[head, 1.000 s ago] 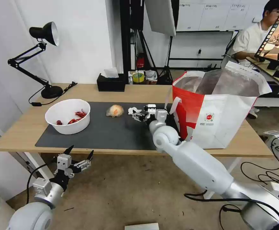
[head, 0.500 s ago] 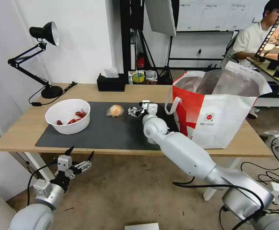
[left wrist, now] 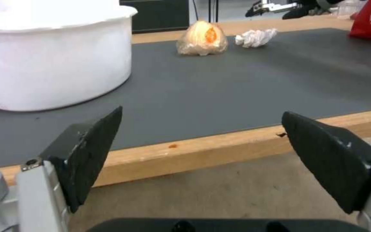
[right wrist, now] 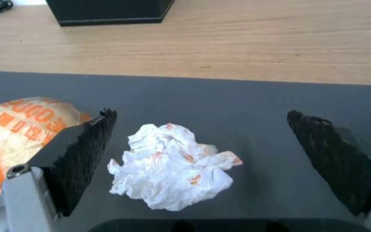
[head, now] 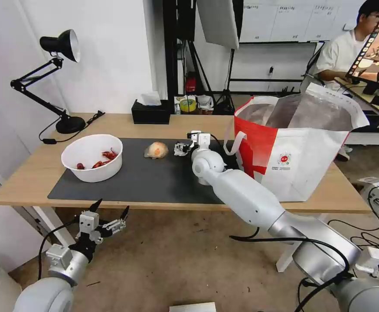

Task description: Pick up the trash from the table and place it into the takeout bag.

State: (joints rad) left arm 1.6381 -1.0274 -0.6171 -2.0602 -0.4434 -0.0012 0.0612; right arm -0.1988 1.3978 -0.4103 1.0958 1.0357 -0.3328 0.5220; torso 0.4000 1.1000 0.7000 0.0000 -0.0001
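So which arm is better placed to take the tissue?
Right. Its end effector is open above the tissue, which lies between the fingers. The left end effector hangs below the table edge.

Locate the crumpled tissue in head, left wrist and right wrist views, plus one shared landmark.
Head view: crumpled white tissue lies on the dark grey mat, at the tips of the right gripper.
Left wrist view: tissue far across the mat, beyond the open left gripper.
Right wrist view: tissue between the open fingers.
Shared landmark: the orange-tinted plastic wad beside it.
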